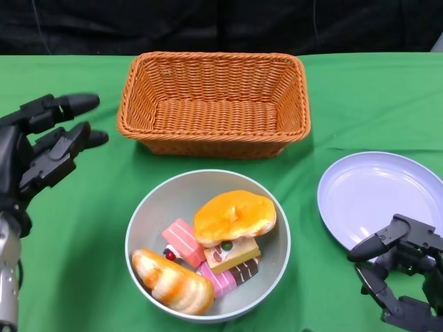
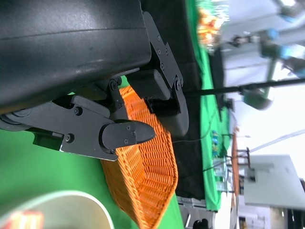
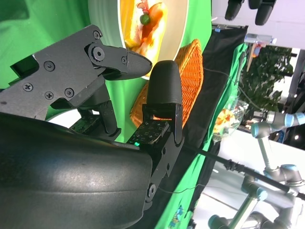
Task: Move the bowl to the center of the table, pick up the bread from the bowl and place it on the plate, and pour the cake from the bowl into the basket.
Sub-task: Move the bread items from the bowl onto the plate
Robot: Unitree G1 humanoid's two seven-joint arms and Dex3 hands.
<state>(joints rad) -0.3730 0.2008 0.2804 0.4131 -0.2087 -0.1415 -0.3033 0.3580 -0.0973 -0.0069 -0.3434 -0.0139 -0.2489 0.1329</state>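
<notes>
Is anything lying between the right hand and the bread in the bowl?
Nothing visible does. Bare green cloth separates the right hand from the bowl, and the bread lies uncovered on top.

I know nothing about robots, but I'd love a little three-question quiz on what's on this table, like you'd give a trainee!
1. True or false: the wicker basket already has food in it.
2. Where does the bowl sit? A) inside the basket B) in front of the basket, near the table's middle C) on the plate
3. Fill in: the left hand and the right hand each hold ____.

Key
1. False: it is empty; the bread and cake pieces lie in the bowl.
2. B
3. nothing; the left is part-open and the right shut, beside the bowl.
</notes>
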